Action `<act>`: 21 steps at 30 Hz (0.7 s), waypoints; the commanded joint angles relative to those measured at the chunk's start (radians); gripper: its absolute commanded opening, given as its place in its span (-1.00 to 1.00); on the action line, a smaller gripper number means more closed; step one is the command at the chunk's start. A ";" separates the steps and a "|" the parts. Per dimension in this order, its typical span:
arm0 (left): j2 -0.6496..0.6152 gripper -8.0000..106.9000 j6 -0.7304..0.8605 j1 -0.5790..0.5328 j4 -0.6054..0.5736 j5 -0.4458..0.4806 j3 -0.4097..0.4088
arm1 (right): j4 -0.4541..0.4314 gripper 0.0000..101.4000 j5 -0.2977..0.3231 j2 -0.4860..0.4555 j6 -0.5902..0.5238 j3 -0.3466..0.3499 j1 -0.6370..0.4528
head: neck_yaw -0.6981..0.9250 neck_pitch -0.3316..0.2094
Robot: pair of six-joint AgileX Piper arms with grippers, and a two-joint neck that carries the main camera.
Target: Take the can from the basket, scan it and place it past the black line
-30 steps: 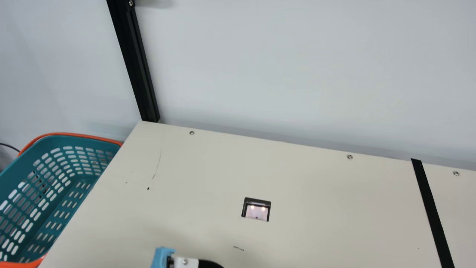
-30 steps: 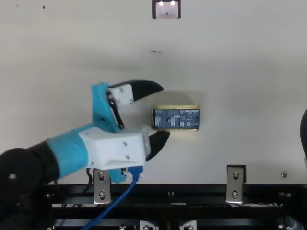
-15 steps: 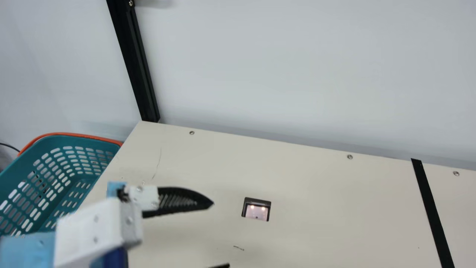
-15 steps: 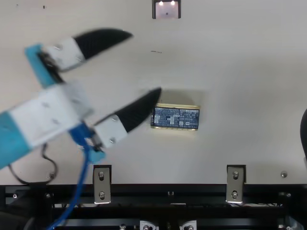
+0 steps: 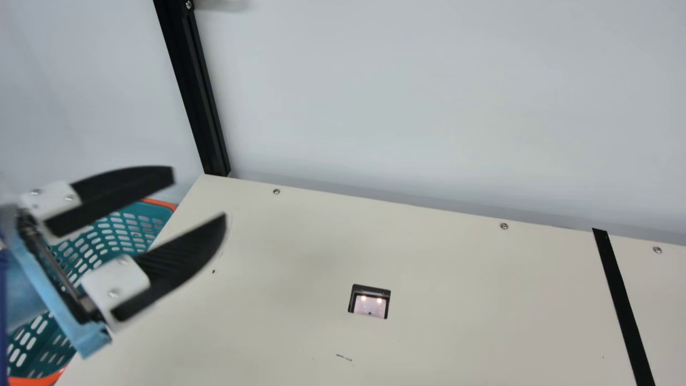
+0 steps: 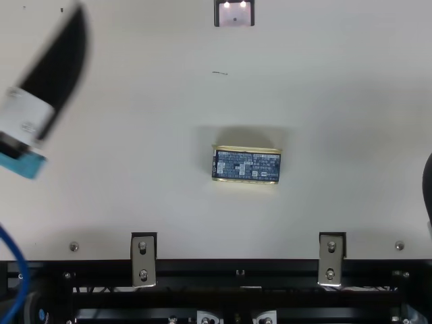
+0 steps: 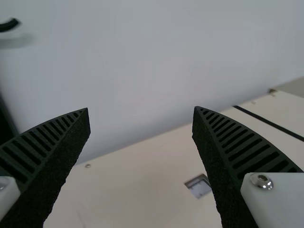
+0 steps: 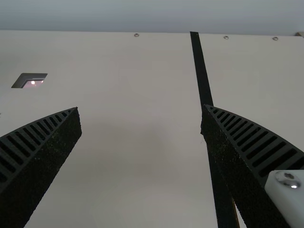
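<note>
We see the can (image 6: 246, 166) lying on its side on the tabletop (image 6: 324, 121), nearer the front edge than the scanner (image 6: 234, 15) and on the scanner's side of the black line (image 5: 621, 303). Our left claw (image 5: 199, 195) hangs over the basket (image 5: 155, 212) and tabletop edge, fingers spread; our right claw (image 6: 428, 189) also has its fingers wide apart.
</note>
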 commanded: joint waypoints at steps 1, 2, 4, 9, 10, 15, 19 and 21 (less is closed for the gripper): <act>-0.031 0.71 0.033 0.048 -0.185 0.055 0.041 | 0.000 1.00 0.000 0.000 0.000 0.000 0.000 | -0.002 -0.037; -0.043 0.71 0.043 0.056 -0.226 0.079 0.056 | 0.000 1.00 0.000 0.000 0.000 0.000 0.000 | -0.002 -0.037; -0.068 0.71 0.059 0.068 -0.303 0.130 0.085 | 0.000 1.00 0.000 0.000 0.000 0.000 0.000 | -0.002 -0.037; -0.132 0.71 0.108 0.062 -0.502 0.274 0.152 | 0.000 1.00 0.000 0.000 0.000 0.000 0.000 | -0.002 -0.037; -0.146 0.71 0.114 0.060 -0.539 0.304 0.163 | 0.000 1.00 0.000 0.000 0.000 0.000 0.000 | -0.002 -0.037; -0.204 0.71 0.171 0.042 -0.703 0.452 0.207 | 0.000 1.00 0.000 0.000 0.000 0.000 0.000 | -0.002 -0.037; -0.238 0.71 0.218 0.009 -0.809 0.554 0.234 | 0.000 1.00 0.000 0.000 0.000 0.000 0.000 | -0.002 -0.037; -0.250 0.71 0.244 -0.011 -0.860 0.602 0.244 | 0.000 1.00 0.000 0.000 0.000 0.000 0.000 | -0.002 -0.037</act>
